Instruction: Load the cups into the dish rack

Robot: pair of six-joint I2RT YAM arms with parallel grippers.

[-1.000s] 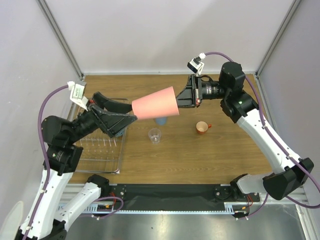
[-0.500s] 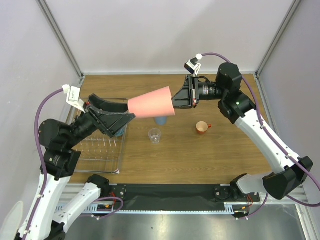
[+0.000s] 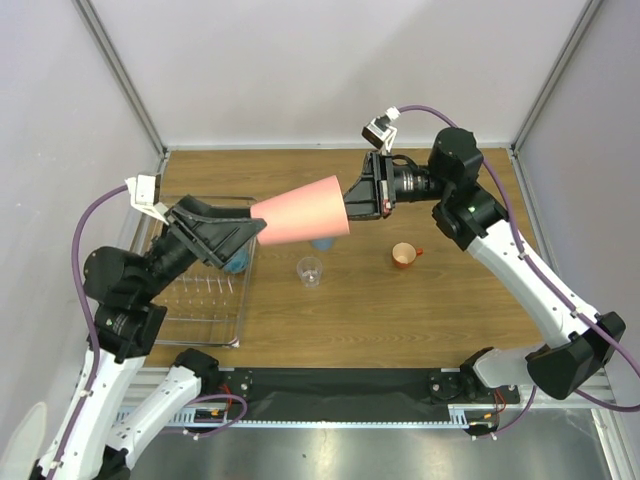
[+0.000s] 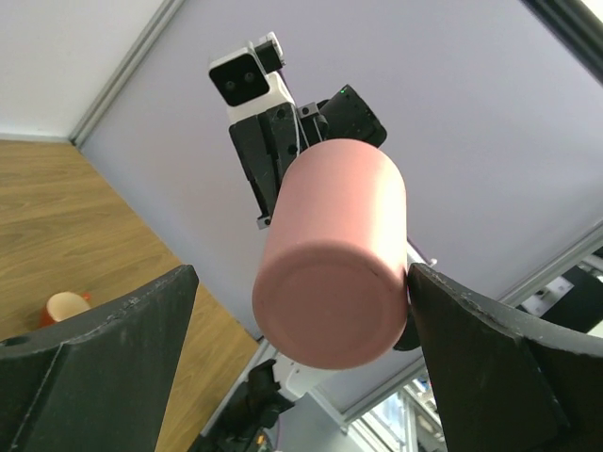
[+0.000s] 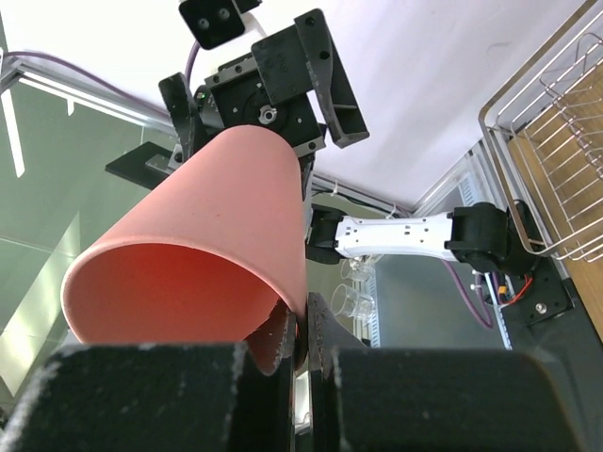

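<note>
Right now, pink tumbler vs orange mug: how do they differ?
Pose: the pink tumbler hangs sideways in the air, rim pinched by the right end effector; the orange mug stands upright on the table.
Shape: the pink tumbler is tall, tapered and handleless; the orange mug is squat with a handle.
Shared: neither is in the rack.

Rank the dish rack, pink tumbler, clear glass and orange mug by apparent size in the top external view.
1. dish rack, though partly hidden.
2. pink tumbler, held above the table, nearer the camera, so it looks enlarged.
3. clear glass and orange mug look alike; unranked.
</note>
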